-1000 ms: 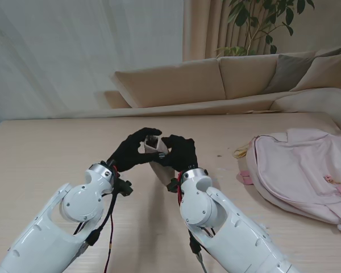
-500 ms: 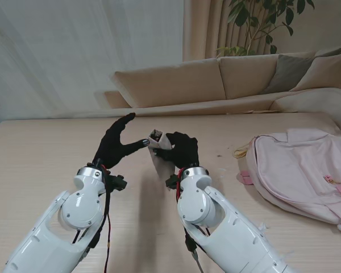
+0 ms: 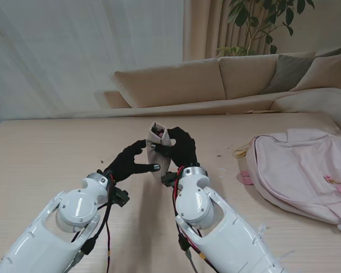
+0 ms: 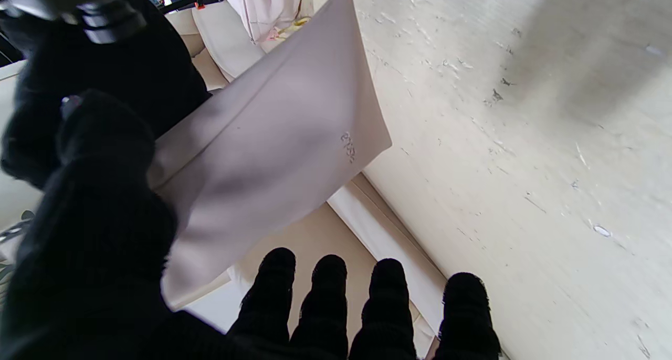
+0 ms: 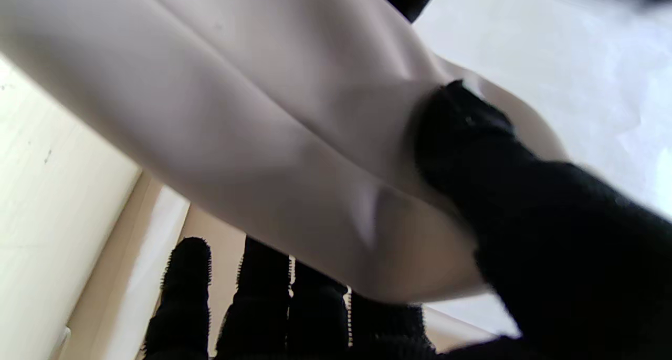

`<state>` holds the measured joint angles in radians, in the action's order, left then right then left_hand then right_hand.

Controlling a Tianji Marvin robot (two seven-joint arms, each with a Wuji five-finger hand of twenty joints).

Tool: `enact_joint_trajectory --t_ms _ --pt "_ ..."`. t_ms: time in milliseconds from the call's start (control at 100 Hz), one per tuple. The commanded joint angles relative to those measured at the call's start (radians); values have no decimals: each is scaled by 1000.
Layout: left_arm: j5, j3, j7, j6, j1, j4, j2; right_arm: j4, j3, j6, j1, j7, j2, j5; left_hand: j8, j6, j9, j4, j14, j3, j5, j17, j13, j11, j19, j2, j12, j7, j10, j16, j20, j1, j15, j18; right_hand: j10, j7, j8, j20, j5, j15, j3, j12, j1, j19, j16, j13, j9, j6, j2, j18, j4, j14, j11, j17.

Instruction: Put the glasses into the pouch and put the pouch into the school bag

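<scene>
Left hand (image 3: pixel 132 163) has let go, fingers apart beside the pouch (image 3: pixel 158 149); right hand (image 3: pixel 181 149) alone clamps it, lifted mid-table. School bag (image 3: pixel 298 173) next.

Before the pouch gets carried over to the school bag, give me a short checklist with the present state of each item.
1. Right hand grips the pouch: ok, thumb and fingers are pressed on it in the right wrist view.
2. Left hand free of the pouch: ok, its fingers are spread beside it, holding nothing.
3. Pouch lifted off the table: ok, it hangs tilted in the air.
4. Glasses inside the pouch: cannot tell, something dark and pink shows in its open top, but not clearly.
5. School bag within sight to the right: ok, it lies flat on the table.
6. School bag opening ready: cannot tell, no open zip shows.
</scene>
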<state>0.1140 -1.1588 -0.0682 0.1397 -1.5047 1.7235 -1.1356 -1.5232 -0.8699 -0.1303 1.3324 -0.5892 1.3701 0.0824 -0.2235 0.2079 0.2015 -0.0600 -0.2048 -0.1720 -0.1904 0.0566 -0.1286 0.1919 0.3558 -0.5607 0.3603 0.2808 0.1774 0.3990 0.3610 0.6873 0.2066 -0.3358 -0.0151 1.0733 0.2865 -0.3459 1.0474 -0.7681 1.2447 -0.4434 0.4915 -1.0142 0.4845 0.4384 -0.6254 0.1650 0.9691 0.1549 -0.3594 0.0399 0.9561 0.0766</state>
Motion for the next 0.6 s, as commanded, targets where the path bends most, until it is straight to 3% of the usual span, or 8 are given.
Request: enact_joint_trajectory --t_ms 0,80,100,120,210,340,500,590 --pt "-15 7 -8 -2 7 -13 -16 -23 2 7 12 16 8 -7 10 4 -39 -1 4 -23 36 -3 24 -15 -47 -45 -14 -16 0 -11 -2 -29 -22 9 -57 45 -15 12 91 4 84 -10 48 15 -11 -43 31 205 6 -39 -8 50 -9 11" --pt "-45 26 11 -23 23 -36 -25 -25 6 14 15 33 3 -4 5 -8 -34 -2 7 -35 33 -7 21 -9 -56 -56 -8 -12 -8 -9 2 -29 -19 12 -68 51 -29 9 92 16 87 -10 41 33 -17 -50 35 209 8 -41 -12 56 -14 10" --pt "-51 29 12 -28 26 -40 -26 -24 7 15 16 34 2 -3 -14 -9 -34 -18 7 -127 34 -13 20 -9 -83 -79 0 -11 -10 -6 32 -68 -20 12 -68 51 -30 8 91 16 87 -10 42 35 -17 -49 36 209 9 -41 -12 57 -14 10" --pt "-55 32 12 -33 29 -43 -27 -23 8 16 16 34 3 -3 -20 -14 -34 -22 9 -150 34 -14 20 -8 -90 -86 2 -9 -13 -5 40 -78 -19 14 -69 51 -31 8 92 17 87 -10 41 35 -17 -49 37 210 10 -41 -12 57 -14 10" --pt "-67 48 15 -58 41 -58 -30 -25 9 16 20 33 5 -15 -36 -47 -33 -23 18 -167 37 -16 9 3 -93 -92 13 4 -46 0 41 -81 -9 15 -73 50 -40 6 94 19 89 -11 46 42 -19 -52 36 204 18 -42 -12 58 -12 10" --pt "-79 73 44 -79 59 -82 -41 -18 14 18 20 40 4 -16 -94 -60 -23 -20 15 -195 37 -28 -16 39 -87 -110 49 57 -62 19 40 -71 18 12 -88 51 -52 1 95 21 89 -13 44 48 -19 -55 45 208 21 -43 -14 68 -10 9" --pt "-118 105 75 -95 85 -120 -58 -15 19 14 23 34 10 -34 -241 -82 2 -2 17 -212 48 -27 -63 176 -37 -106 127 252 -83 54 36 -36 71 7 -104 47 -76 -2 98 23 91 -14 46 60 -20 -60 43 200 32 -46 -16 72 -8 10" --pt "-136 116 96 -103 93 -132 -67 -9 22 11 21 34 10 -27 -338 -120 80 14 17 -235 25 -24 -105 243 13 -91 160 391 -101 79 32 -13 113 4 -102 44 -94 -6 96 22 93 -15 46 62 -20 -58 43 195 40 -46 -18 69 -6 9"
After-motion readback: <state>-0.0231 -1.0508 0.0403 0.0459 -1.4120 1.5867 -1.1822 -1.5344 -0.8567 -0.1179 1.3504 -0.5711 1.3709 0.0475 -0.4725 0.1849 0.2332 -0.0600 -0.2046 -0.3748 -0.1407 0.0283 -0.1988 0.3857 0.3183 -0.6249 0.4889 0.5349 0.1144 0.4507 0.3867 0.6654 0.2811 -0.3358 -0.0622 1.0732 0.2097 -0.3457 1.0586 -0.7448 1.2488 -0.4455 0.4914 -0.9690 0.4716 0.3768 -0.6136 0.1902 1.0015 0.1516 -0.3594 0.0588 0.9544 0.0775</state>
